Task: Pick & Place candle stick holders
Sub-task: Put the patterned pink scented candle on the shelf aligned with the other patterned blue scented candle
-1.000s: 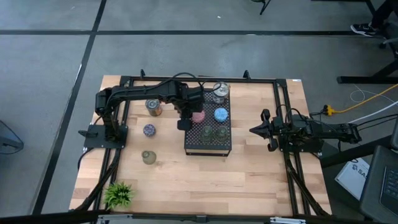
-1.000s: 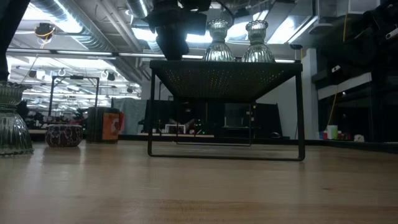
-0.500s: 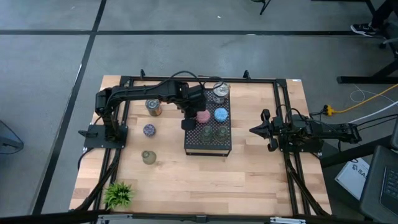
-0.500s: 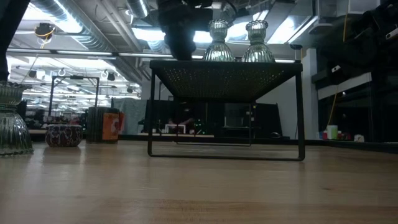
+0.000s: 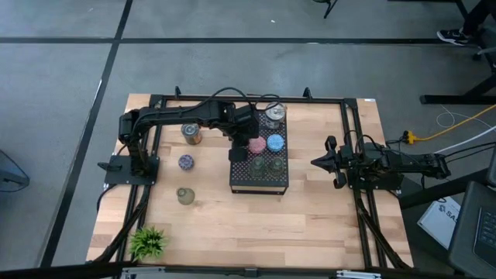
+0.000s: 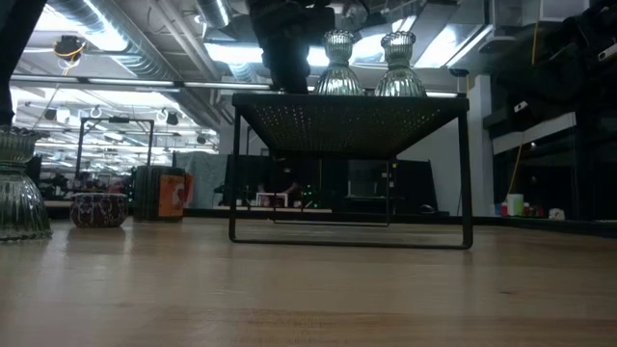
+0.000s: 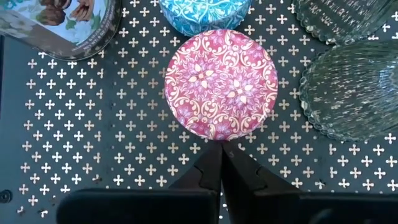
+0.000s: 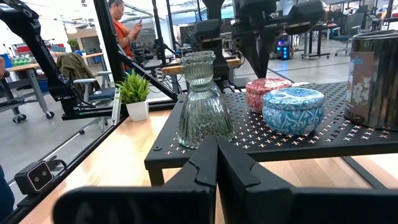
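The black perforated tray (image 5: 260, 180) stands mid-table and carries a pink holder (image 7: 221, 84), a blue one (image 5: 274, 142), a silvery tin (image 5: 274, 114) and two clear glass holders (image 5: 258, 164) (image 5: 277, 164). My left gripper (image 5: 236, 155) is shut and slants down over the tray's left part, its tips (image 7: 221, 148) right at the pink holder's rim. My right gripper (image 5: 314, 163) is shut and level, waiting to the right of the tray. Three more holders stand on the wood to the left: a tin (image 5: 191, 133), a small bluish one (image 5: 186, 162) and an olive one (image 5: 185, 196). My left gripper's shut fingertips (image 7: 211, 155) stand beside the pink holder's rim (image 7: 221, 138), on its left, near side. They slant down from the table's left. Whether they touch the rim I cannot tell. The holder sits flat on the tray.
A small green plant (image 5: 147, 242) stands at the near left corner. A black frame (image 5: 353, 139) runs around the table's edges. Bare wood lies in front of the tray (image 5: 256, 221). Beyond the table is a workshop, and a person (image 8: 118, 25) stands far off there.
My left gripper, still shut, has swung a little toward the table's right, from the tray's left edge in over the tray toward the pink holder, and its tip has tipped up slightly. The pink holder has slid a little to the right, toward the blue one; no other holder has moved.
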